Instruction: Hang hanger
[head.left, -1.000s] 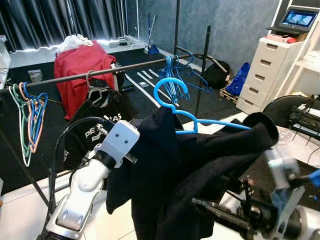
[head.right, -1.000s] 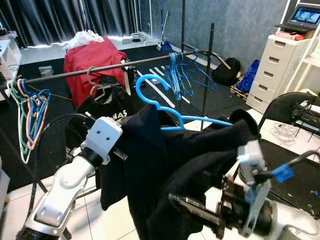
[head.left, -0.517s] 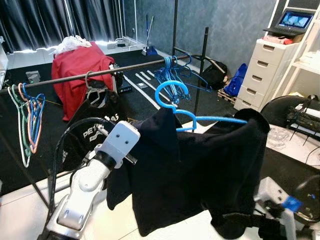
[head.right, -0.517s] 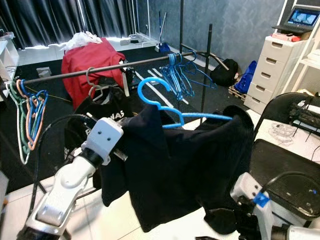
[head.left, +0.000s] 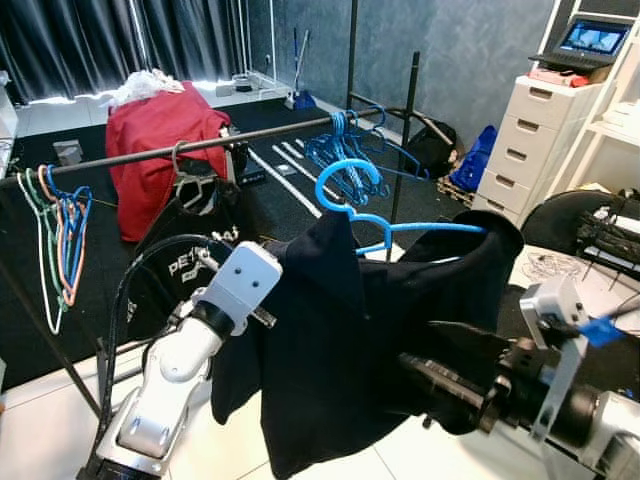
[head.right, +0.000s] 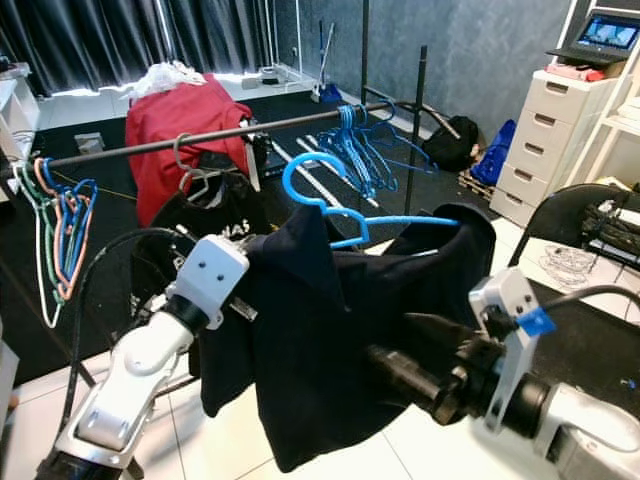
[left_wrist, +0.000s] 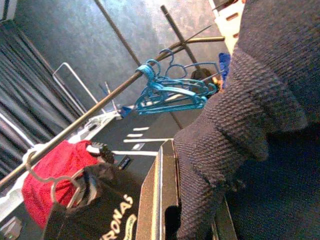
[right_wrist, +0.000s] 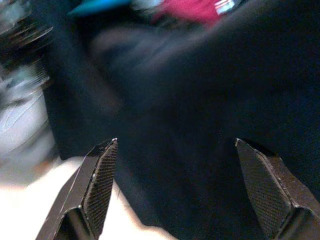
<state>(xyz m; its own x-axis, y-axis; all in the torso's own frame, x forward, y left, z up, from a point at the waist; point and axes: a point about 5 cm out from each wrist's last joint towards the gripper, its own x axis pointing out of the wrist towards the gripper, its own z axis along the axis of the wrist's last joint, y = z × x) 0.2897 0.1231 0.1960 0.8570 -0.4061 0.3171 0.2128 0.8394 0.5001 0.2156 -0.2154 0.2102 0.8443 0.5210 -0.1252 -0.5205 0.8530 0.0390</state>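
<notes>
Head-camera view of a clothes-hanging scene. A blue hanger carrying a dark navy garment is held up in the near centre of the scene, its hook raised but apart from the horizontal rail of the clothes rack, which runs across the scene farther back. The left hand is at the garment's left shoulder, closed on the knitted fabric, which bunches between its fingers in the left wrist view. The right hand reaches in from the near right with its fingers spread wide apart, pointing at the lower right part of the garment; the right wrist view is blurred, and contact with the cloth cannot be told.

On the rail hang, from left to right: a bunch of pastel hangers at the far left end, a black printed shirt on a grey hanger near the middle, and a cluster of empty blue hangers beside the rack's upright post. Behind the rail stands a red-covered object before dark curtains. At the far right stands a white drawer unit with a laptop on top, and a black chair stands nearer on the right.
</notes>
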